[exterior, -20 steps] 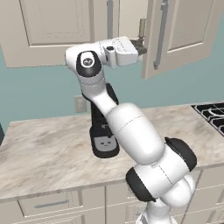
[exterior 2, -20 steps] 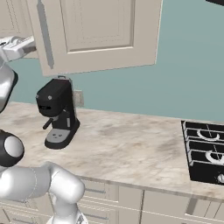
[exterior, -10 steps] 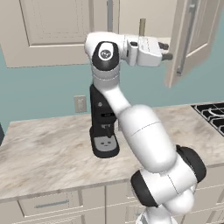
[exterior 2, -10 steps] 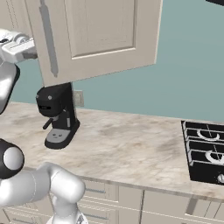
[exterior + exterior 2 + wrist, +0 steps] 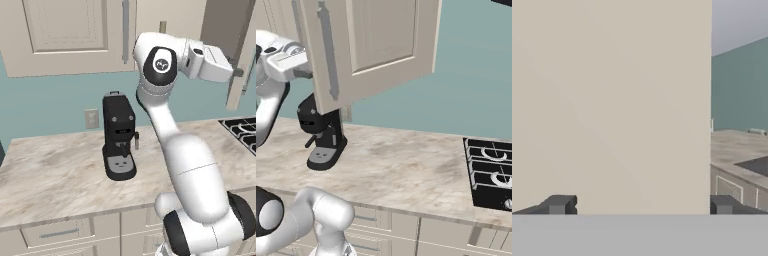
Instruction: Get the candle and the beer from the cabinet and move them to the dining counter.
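Observation:
The cabinet point(image 5: 65, 35) hangs above the worktop, its left door shut. Its right door point(image 5: 371, 45) stands swung wide open, edge-on at the right of the left base view point(image 5: 239, 55). My gripper point(image 5: 238, 73) is open, held level right at that door's inner side; in the right base view the gripper point(image 5: 302, 73) sits just left of the door's bar handle point(image 5: 326, 55). In the hand view the gripper point(image 5: 642, 207) faces the plain beige door panel point(image 5: 612, 100), with nothing between its fingertips. A slim beige stick, apparently the candle point(image 5: 162, 27), shows in the cabinet opening. The beer is hidden. The dining counter is out of view.
A black coffee machine point(image 5: 119, 137) stands on the marbled worktop point(image 5: 55, 175) against the teal wall, left of my arm. A black stove point(image 5: 491, 172) is set into the worktop at the right. Drawers run under the worktop's front edge.
The right cabinet door has swung further open with my hand moving right alongside it. The jaws have stayed open throughout.

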